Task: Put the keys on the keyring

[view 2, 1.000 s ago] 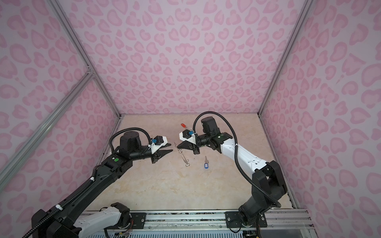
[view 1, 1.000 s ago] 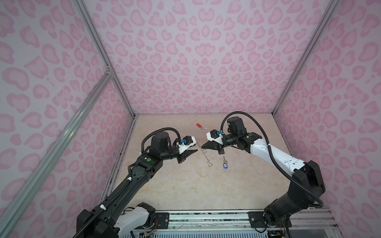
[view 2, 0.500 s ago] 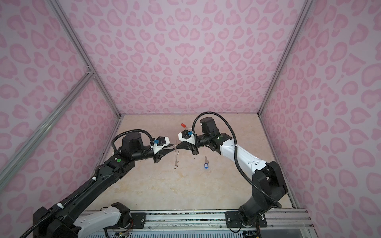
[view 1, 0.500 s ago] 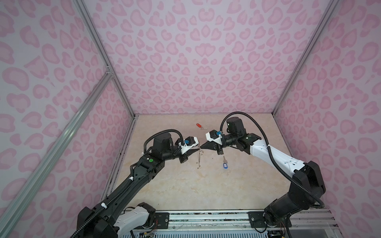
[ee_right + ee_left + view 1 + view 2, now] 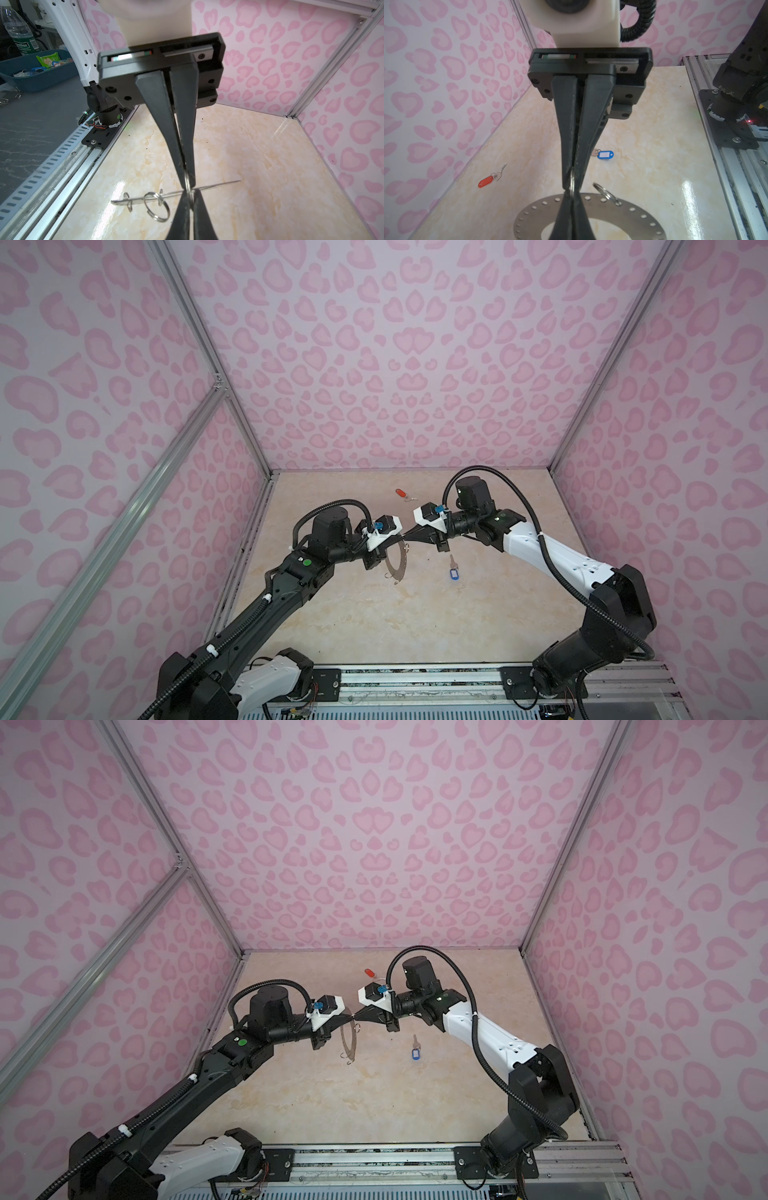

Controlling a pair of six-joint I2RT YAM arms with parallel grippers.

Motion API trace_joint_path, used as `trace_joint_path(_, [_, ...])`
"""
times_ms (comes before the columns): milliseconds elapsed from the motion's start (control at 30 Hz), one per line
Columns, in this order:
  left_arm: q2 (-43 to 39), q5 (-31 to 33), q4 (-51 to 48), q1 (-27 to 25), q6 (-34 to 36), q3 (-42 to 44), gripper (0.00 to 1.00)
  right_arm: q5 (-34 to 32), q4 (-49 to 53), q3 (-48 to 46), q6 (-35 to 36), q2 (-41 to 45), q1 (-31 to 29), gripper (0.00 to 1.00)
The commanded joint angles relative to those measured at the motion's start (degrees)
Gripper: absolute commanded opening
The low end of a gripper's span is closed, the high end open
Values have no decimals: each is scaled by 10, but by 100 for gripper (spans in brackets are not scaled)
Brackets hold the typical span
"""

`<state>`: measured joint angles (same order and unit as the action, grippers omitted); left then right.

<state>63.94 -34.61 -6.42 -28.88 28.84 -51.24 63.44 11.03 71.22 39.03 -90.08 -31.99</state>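
Left wrist: your left tool point(image 5: 570, 196) pinches the keyring point(image 5: 623, 216), probably stiff and slippery; grip its rim; right tool point(image 5: 572, 182) unclear

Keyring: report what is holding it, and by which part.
The left gripper is shut on the keyring, pinching a wire loop on its rim. The right gripper's tips flank the same loop; whether they grip it cannot be told.

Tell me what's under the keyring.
Only bare table shows below the keyring, also through its centre hole. The blue-tagged key and red-tagged key lie off to the side. Its metal and the left gripper cover small patches.
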Motion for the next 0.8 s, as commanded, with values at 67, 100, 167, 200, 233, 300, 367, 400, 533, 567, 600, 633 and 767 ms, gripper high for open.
trace_joint_path(67, [-4,33,-21,-4,7,-23,4,-76,18,-26,40,32,7,31])
trace_joint_path(100, [-3,41,-37,-5,17,-27,4,-93,7,-38,39,44,8,31])
trace_joint_path(167, [2,60,-55,-6,19,-34,4,-119,-20,-57,25,62,8,31])
trace_joint_path(200, [4,65,-68,-7,21,-40,4,-123,-33,-65,20,71,8,31])
trace_joint_path(233, [6,74,-76,-10,21,-46,4,-123,-46,-72,16,78,7,31])
trace_joint_path(300, [9,96,-93,-21,31,-55,4,-124,-62,-76,6,85,5,29])
trace_joint_path(367, [15,118,-115,-34,45,-68,4,-126,-68,-76,4,88,0,27])
trace_joint_path(400, [17,123,-125,-38,50,-74,4,-129,-71,-76,2,89,-4,26])
trace_joint_path(533, [20,131,-135,-49,54,-84,4,-126,-81,-76,-4,84,-19,23])
trace_joint_path(567, [21,132,-136,-51,55,-86,4,-126,-83,-77,-6,84,-20,22])
trace_joint_path(600, [21,133,-137,-52,54,-88,4,-125,-85,-78,-9,83,-21,21])
trace_joint_path(633, [22,132,-139,-53,53,-89,4,-121,-89,-79,-13,83,-21,19])
trace_joint_path(767, [24,127,-143,-56,53,-96,4,-107,-102,-84,-29,82,-21,17])
